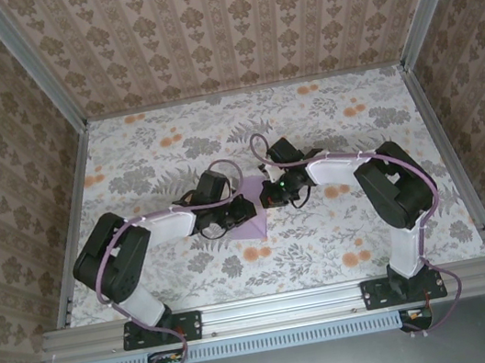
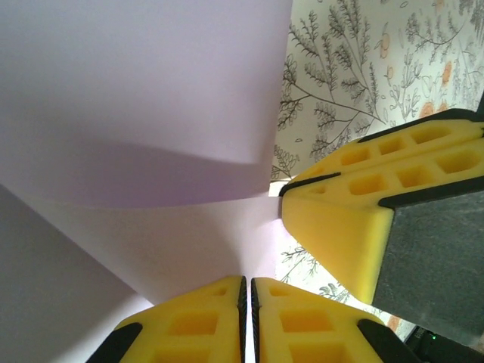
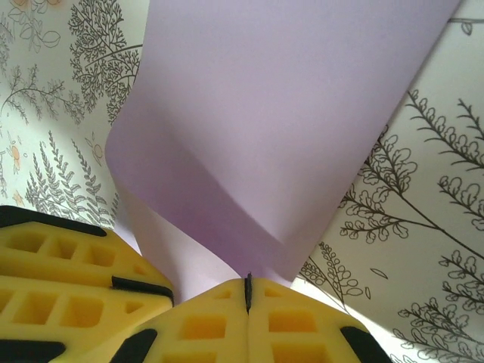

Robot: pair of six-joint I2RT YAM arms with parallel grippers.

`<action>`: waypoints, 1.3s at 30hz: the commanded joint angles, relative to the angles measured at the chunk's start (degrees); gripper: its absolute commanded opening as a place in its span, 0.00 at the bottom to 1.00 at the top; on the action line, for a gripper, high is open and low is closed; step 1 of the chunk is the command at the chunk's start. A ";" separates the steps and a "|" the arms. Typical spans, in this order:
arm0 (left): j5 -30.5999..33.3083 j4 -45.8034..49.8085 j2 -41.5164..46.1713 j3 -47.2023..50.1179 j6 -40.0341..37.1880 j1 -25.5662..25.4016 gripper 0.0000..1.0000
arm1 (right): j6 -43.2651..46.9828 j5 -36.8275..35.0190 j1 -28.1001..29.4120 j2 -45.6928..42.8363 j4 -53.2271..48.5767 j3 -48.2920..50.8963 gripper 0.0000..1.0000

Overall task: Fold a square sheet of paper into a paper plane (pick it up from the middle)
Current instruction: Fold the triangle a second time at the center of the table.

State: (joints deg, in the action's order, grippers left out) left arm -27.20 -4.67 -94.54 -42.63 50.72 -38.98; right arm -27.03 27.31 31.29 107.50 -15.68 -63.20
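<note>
Lilac paper fills the space ahead of both claws. The square sheet of paper (image 3: 287,113) is held by the right one above a floral tablecloth (image 3: 423,189) and is bowed into a loose curve with a soft bend across it.

The left claw (image 2: 247,286) has its two yellow fingers slightly apart, with a narrow gap between them. The sheet runs down toward that gap, but the claw is not pinched on the paper. From there the sheet rises ahead of this claw and to its left.

The right claw (image 3: 247,281) has its yellow fingers closed on the sheet. The paper curls up out of the seam and spreads wide ahead of it.

The two claws sit close together. From the left wrist, a finger of the right claw shows just to the right, its tip touching the sheet's edge. From overhead, the claws meet near the middle of the tablecloth, with a lilac point beyond them and a lilac corner on the near side of the left claw.
</note>
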 commanded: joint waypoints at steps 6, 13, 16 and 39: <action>0.13 2.00 -1.26 -1.82 -1.59 -0.26 0.13 | 1.49 -1.52 -0.26 1.62 -2.14 -2.26 0.00; 0.04 1.95 -2.06 -1.97 -1.51 -0.28 0.13 | 1.66 -2.06 -0.26 2.24 -2.28 -2.89 0.00; 0.04 1.96 -2.23 -2.01 -1.51 -0.30 0.14 | 1.78 -2.26 -0.26 2.44 -2.35 -3.09 0.00; 0.13 1.18 -3.46 -1.08 -1.32 -0.26 0.14 | 1.95 -2.35 -0.31 3.90 -2.97 -4.30 0.00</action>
State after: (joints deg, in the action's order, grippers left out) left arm -27.20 -4.03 -96.95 -43.51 50.50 -38.98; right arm -25.65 25.85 31.29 110.65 -16.97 -65.98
